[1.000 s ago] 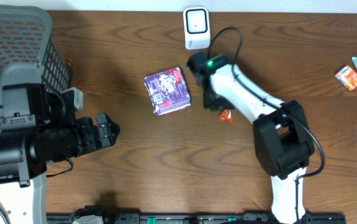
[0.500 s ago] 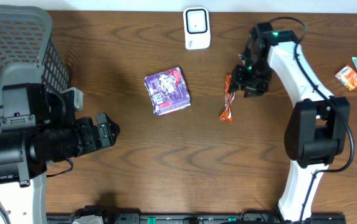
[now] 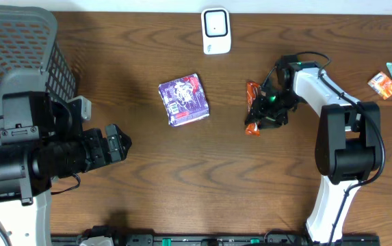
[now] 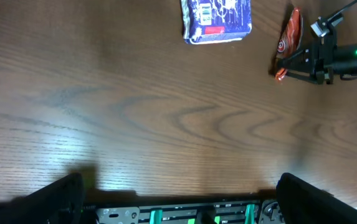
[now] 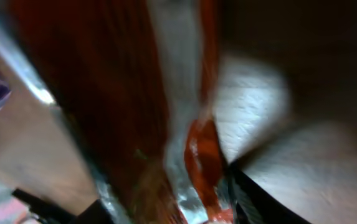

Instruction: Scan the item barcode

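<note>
Left gripper [image 3: 118,145]: near edge, left side, jaws spread wide, empty, well apart from everything.
Dark brown wooden table [image 3: 182,184]: bare stretch beyond it.
Mid-table: right gripper [image 3: 263,113] low over long orange-red foil snack wrapper [image 3: 252,90]. Jaws part-way apart about wrapper's near half. Firm hold or not: cannot tell, wrist view too blurred.
Wrapper's long axis runs near-to-far; gripper meets it from right, across axis. Right arm far nearer.
Left of wrapper: square purple packet [image 3: 184,101], flat.
Far edge: white box-shaped scanner [image 3: 215,31], beyond wrapper, somewhat left. Likely next: carry wrapper that way.

Orange-red wrapper [image 3: 252,102], purple packet [image 3: 184,100], white scanner [image 3: 216,31], brown woodgrain table [image 3: 182,178].
</note>
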Robot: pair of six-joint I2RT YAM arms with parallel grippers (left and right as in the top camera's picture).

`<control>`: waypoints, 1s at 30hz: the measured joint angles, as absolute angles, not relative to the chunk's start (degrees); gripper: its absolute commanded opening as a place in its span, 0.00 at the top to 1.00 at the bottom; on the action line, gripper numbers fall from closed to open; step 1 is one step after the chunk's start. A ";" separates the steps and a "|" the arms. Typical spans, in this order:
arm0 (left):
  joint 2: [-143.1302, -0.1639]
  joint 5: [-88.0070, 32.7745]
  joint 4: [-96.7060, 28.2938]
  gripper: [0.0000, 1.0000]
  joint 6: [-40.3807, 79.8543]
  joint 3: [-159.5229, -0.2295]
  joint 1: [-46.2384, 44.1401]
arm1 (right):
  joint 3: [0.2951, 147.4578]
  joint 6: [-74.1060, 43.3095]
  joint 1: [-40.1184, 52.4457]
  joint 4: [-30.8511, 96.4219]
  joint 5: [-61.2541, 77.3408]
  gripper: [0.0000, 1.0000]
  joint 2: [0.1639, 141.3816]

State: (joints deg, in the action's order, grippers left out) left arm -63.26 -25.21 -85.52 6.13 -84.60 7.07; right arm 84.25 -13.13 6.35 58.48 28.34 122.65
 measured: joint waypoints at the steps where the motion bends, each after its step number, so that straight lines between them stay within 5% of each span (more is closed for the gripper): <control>1: -63.26 -25.21 -85.52 0.02 6.13 -84.60 7.07 | 84.25 -13.28 6.48 58.11 28.49 0.78 122.65; 3: -63.26 -25.21 -85.54 0.02 6.13 -84.60 7.07 | 84.23 -13.61 6.81 57.19 28.53 0.91 122.65; 8: -63.26 -25.21 -85.52 0.02 6.13 -84.60 7.07 | 84.20 -15.33 7.79 56.69 25.91 0.99 122.65; 19: -63.26 -25.19 -85.52 0.02 6.13 -84.60 7.07 | 86.59 -17.39 12.21 59.22 19.20 0.99 122.43; 30: -63.26 -25.21 -85.52 0.02 6.13 -84.60 7.07 | 88.33 -8.08 6.70 56.23 45.43 0.99 122.78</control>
State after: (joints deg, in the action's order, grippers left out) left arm -63.26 -25.21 -85.52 6.13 -84.60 7.07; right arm 88.33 -8.08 6.70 56.23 45.43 122.78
